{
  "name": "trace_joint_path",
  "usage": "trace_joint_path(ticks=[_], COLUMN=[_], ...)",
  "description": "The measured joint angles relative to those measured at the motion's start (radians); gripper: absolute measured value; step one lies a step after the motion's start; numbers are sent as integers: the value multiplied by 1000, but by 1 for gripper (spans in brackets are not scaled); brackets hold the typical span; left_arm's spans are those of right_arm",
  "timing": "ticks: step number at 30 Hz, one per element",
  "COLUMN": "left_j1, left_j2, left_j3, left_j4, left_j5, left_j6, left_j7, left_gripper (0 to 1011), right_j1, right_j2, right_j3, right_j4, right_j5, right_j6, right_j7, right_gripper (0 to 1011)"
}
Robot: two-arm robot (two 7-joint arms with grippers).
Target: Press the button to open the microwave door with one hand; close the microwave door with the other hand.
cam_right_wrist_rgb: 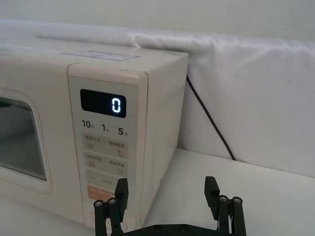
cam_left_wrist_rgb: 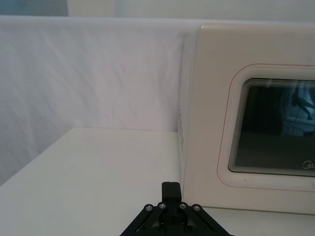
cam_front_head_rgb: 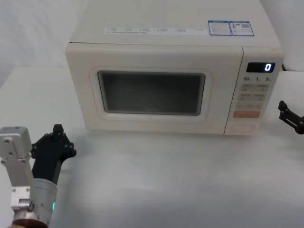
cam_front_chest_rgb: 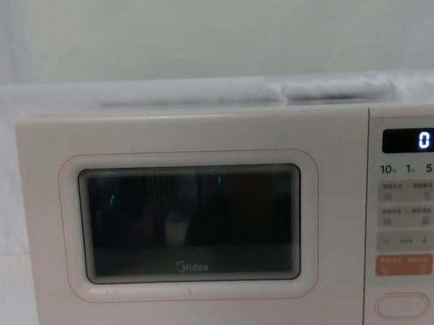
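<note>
A: Door (cam_front_head_rgb: 152,90) looks fully shut in the head view, flush with the control panel (cam_front_head_rgb: 251,92) on its right. Display (cam_front_head_rgb: 260,67) reads 0. The button (cam_front_head_rgb: 242,127) sits at the very bottom of that panel, under the orange key (cam_front_head_rgb: 246,114).

B: Yep, and the chest view gives the button (cam_front_chest_rgb: 402,305) way cleaner, a wide oval right below the orange key (cam_front_chest_rgb: 404,265). You also get the Midea logo (cam_front_chest_rgb: 191,266) on the door window (cam_front_chest_rgb: 190,222) there. No arms in that one though.

A: Right gripper (cam_front_head_rgb: 290,116) is off to the right of the panel in the head view, hanging above the table (cam_front_head_rgb: 166,180), not touching the oven. Its wrist cam shows the two fingers (cam_right_wrist_rgb: 119,196) spread wide apart, nothing between them, with the panel's corner just ahead.

B: Left gripper (cam_front_head_rgb: 58,132) is down at the front left, well clear of the door. The wrist cam shows its fingertips (cam_left_wrist_rgb: 171,189) pressed together, empty, pointing at the oven's left front corner.
</note>
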State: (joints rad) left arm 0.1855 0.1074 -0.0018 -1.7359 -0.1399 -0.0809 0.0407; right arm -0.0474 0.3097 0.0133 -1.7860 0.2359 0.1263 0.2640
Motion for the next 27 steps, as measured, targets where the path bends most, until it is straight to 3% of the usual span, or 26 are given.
trace_joint_path(ticks=[11, 27], left_j1=[1, 2], left_j2=[3, 5], left_j3=[1, 2], left_j4=[-3, -6], left_j5=[-5, -10], left_j6=[-1, -3], left_j7=[-1, -4], left_gripper=[15, 484], right_j1=[0, 0], right_j2=[0, 0], right_j3=[0, 0], right_j4=[0, 0], right_j5=[0, 0], right_j6=[0, 0], right_j7=[0, 0], right_gripper=[1002, 1002])
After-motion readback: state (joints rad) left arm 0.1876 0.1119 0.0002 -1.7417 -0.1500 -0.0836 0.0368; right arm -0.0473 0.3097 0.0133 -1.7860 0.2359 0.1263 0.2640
